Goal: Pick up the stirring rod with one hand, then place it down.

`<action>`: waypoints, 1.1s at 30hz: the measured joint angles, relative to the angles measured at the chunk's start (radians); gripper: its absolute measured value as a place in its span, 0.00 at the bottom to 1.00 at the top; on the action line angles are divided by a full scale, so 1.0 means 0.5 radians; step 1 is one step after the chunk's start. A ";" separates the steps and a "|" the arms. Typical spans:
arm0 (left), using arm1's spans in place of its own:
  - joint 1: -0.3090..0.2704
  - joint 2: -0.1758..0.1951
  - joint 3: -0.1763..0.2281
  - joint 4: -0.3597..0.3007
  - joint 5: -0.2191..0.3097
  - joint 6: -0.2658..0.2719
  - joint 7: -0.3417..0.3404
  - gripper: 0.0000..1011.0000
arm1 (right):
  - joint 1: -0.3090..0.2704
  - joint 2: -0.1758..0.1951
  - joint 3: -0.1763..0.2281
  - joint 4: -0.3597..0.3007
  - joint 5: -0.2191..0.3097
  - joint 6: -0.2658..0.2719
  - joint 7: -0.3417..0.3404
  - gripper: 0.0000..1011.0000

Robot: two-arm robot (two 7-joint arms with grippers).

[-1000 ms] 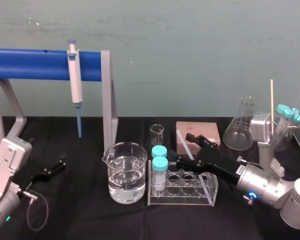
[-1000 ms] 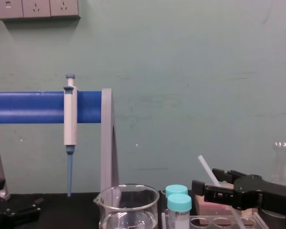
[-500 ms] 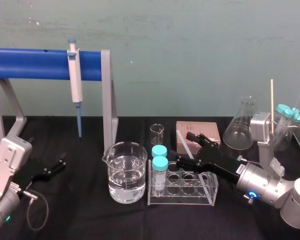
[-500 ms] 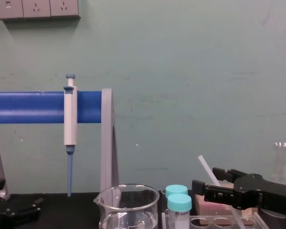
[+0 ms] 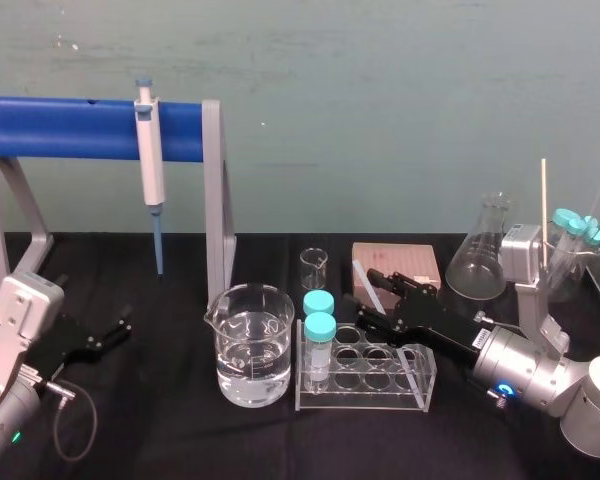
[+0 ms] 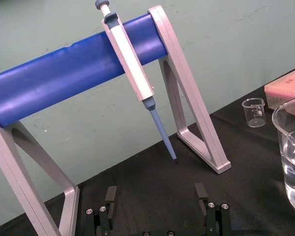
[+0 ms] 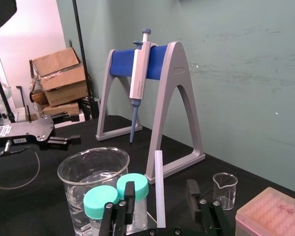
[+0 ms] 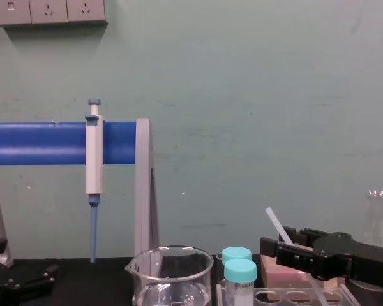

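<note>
The stirring rod (image 5: 363,272) is a translucent white stick leaning tilted in the clear tube rack (image 5: 412,372), its top end toward the pink box (image 5: 412,260). My right gripper (image 5: 376,298) reaches in from the right and straddles the rod. In the right wrist view the rod (image 7: 160,182) stands between the two fingers with a gap on each side, so the right gripper (image 7: 160,195) is open around it. The chest view shows the rod (image 8: 274,224) rising just above the gripper (image 8: 272,247). My left gripper (image 5: 108,334) rests open and empty at the table's left (image 6: 155,196).
A water-filled beaker (image 5: 248,345) and two teal-capped tubes (image 5: 320,328) stand just left of the rod. A small beaker (image 5: 314,268) is behind them. A pipette (image 5: 152,160) hangs on the blue-barred stand (image 5: 70,128). A conical flask (image 5: 480,250) and other glassware sit at the right.
The right gripper's fingers have drawn closer together around the rod. The rod and the left arm have not moved.
</note>
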 joint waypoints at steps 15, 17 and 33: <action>0.000 0.000 0.000 0.000 0.000 0.000 0.000 0.99 | 0.000 0.000 0.000 0.000 0.004 0.003 0.003 0.22; 0.000 0.000 0.000 0.000 0.000 0.000 0.000 0.99 | 0.000 0.000 0.000 0.000 0.004 0.003 0.003 0.14; 0.000 0.000 0.000 0.000 0.000 0.000 0.000 0.99 | -0.016 0.000 0.017 -0.024 -0.005 -0.037 -0.001 0.07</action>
